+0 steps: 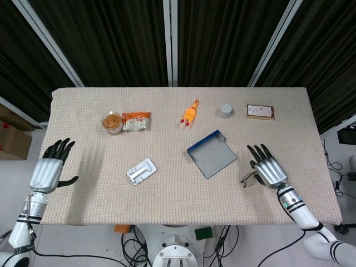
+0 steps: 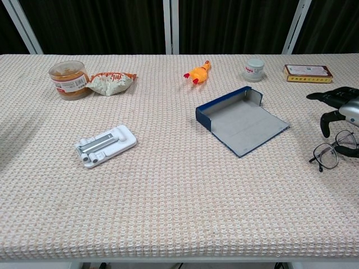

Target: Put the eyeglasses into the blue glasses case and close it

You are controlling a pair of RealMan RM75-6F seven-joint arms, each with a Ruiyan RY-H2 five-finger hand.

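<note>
The blue glasses case [image 1: 212,154] [image 2: 242,121] lies open and empty right of the table's middle, its lid flat toward the right. The eyeglasses [image 1: 249,178] [image 2: 331,152] rest on the cloth to the case's right, partly hidden under my right hand [image 1: 267,168] [image 2: 339,106]. That hand hovers over them with fingers spread and the thumb close to the frame; I cannot tell whether it touches. My left hand [image 1: 47,169] hangs spread and empty by the table's left edge, seen only in the head view.
Along the back stand a jar [image 1: 112,122], a snack packet [image 1: 136,121], a rubber chicken [image 1: 189,113], a small white pot [image 1: 226,110] and a flat box [image 1: 260,112]. A white folding stand [image 1: 141,171] lies left of the case.
</note>
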